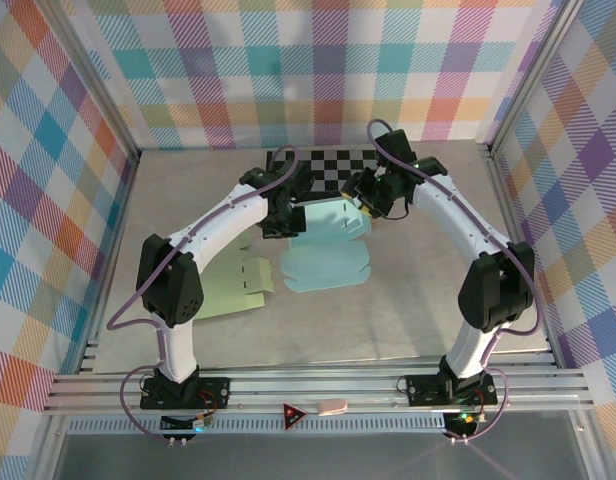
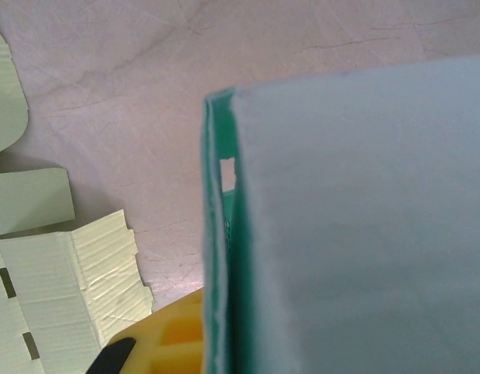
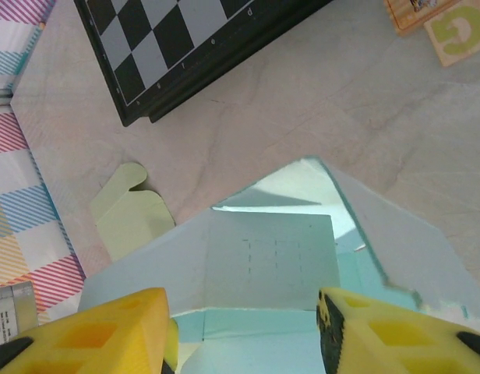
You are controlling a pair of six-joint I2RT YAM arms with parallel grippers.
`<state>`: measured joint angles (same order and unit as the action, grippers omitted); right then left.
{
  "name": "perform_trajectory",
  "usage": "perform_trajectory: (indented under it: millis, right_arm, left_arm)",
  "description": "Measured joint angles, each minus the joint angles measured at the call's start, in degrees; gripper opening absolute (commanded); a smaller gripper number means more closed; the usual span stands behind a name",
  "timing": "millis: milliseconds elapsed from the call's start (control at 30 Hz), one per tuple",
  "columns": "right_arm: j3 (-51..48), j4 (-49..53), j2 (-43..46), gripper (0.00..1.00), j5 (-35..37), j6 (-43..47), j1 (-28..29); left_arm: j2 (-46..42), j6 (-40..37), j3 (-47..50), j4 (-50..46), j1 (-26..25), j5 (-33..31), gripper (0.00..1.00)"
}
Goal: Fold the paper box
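Tabletop open nearside — left pincer clamps paper box edge.

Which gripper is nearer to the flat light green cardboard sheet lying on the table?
Left. The left gripper is at the blue box's left edge, just beyond the green sheet. The right gripper is at the box's far right corner, farther away.

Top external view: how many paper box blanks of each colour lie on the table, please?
Light blue box blank: 1
Light green box blank: 1
Total: 2
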<state>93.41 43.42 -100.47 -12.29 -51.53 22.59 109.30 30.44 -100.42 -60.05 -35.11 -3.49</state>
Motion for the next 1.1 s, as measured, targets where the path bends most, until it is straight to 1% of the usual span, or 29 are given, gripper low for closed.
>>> perform_trajectory:
  millis: [167,267,333,433,600,667,700,733,767,833,867,900,933,1000,1100]
  right_arm:
    - [0.0,-1.2,-0.1,0.58,-0.4,0.0,0.3]
    - [0.0,-2.1,-0.8,0.57,-1.7,-0.3,0.7]
    - [0.2,-2.6,-1.7,0.55,-2.6,-0.7,0.9]
    - [0.3,-3.7,-2.9,0.46,-3.8,-2.5,1.3]
    - [0.3,-5.2,-3.1,0.23,-4.7,-5.7,2.0]
    - [0.3,-5.5,-3.1,0.18,-4.7,-7.0,2.1]
    - [0.3,-5.7,-3.1,0.17,-4.7,-7.3,2.1]
    - [0.3,-6.0,-3.1,0.19,-4.6,-7.8,2.1]
    - [0.3,-6.1,-3.1,0.25,-4.5,-8.0,2.1]
    - [0.3,-6.1,-3.0,0.43,-4.3,-8.3,2.1]
    - [0.3,-6.1,-2.8,0.49,-4.0,-8.1,2.1]
    - [0.3,-6.1,-2.6,0.52,-3.7,-7.8,2.2]
    - [0.2,-6.1,-2.1,0.54,-3.2,-7.5,2.2]
    - [-1.3,-6.6,0.3,0.54,-1.7,-6.6,2.2]
    - [-6.6,-7.2,7.5,0.48,0.7,-5.1,2.2]
  left_arm:
    - [0.0,0.0,0.0,0.0,0.0,0.0,0.00]
    - [0.0,0.0,0.0,0.0,0.0,0.0,0.00]
    - [0.0,0.0,0.0,0.0,0.0,0.0,0.00]
    - [0.0,0.0,0.0,0.0,0.0,0.0,0.00]
    - [-0.1,0.0,-0.2,0.0,0.0,0.0,0.00]
    - [-0.1,0.0,-0.3,-0.1,0.0,0.0,0.00]
    - [-0.1,0.0,-0.3,-0.2,0.0,0.0,0.00]
    - [-0.2,0.0,-0.3,-0.2,0.0,0.0,0.00]
    - [-0.2,0.0,-0.3,-0.2,0.0,0.0,0.00]
    - [-0.4,0.0,-0.4,-0.2,0.0,-0.1,0.00]
    - [-0.5,0.0,-0.4,-0.2,0.0,-0.1,0.00]
    - [-0.7,0.0,-0.4,-0.2,0.0,-0.2,0.00]
    - [-0.8,0.0,-0.4,-0.2,0.0,-0.2,0.00]
    - [-0.9,-0.1,-0.5,-0.3,0.0,-0.2,0.00]
    - [-1.0,-0.2,-0.9,-0.3,0.0,-0.2,0.00]
